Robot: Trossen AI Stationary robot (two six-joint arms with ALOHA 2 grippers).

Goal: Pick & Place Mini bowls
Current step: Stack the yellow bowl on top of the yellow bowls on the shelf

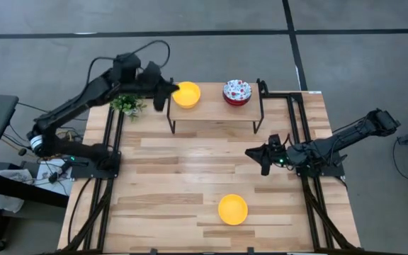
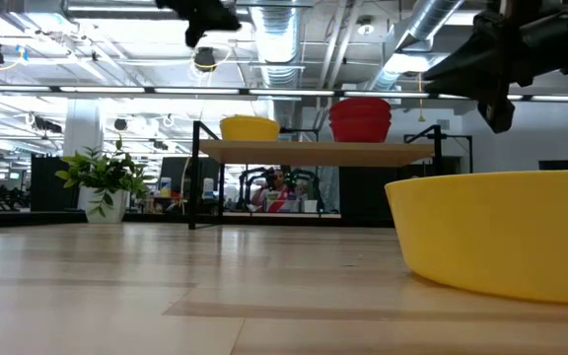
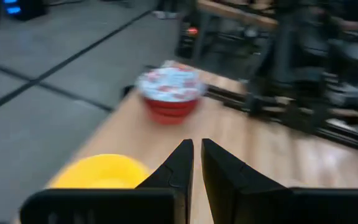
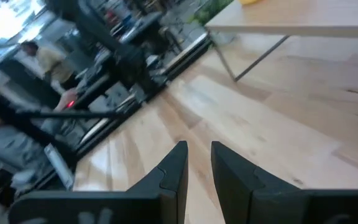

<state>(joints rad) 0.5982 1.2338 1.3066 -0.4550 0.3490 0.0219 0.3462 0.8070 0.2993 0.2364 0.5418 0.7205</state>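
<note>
A yellow mini bowl [image 1: 186, 94] [image 2: 249, 127] and a white floral mini bowl with a red outside [image 1: 236, 92] [image 3: 169, 93] stand on a raised wooden shelf [image 1: 214, 113] at the table's far side. The low view shows the red one [image 2: 360, 118] as a stack. A second yellow bowl [image 1: 233, 210] [image 2: 501, 232] rests on the table near its near edge. My left gripper [image 1: 163, 97] [image 3: 196, 149] hovers shut just left of the shelf's yellow bowl [image 3: 101, 172], touching nothing. My right gripper [image 1: 259, 155] [image 4: 197, 152] waits part open above the table's right side.
A small green potted plant [image 1: 127, 105] [image 2: 106, 177] stands at the far left, under my left arm. The shelf rests on thin black legs [image 1: 172, 120]. Bare wood [image 1: 190, 170] lies between the shelf and the near bowl. A person [image 2: 279, 187] sits beyond the table.
</note>
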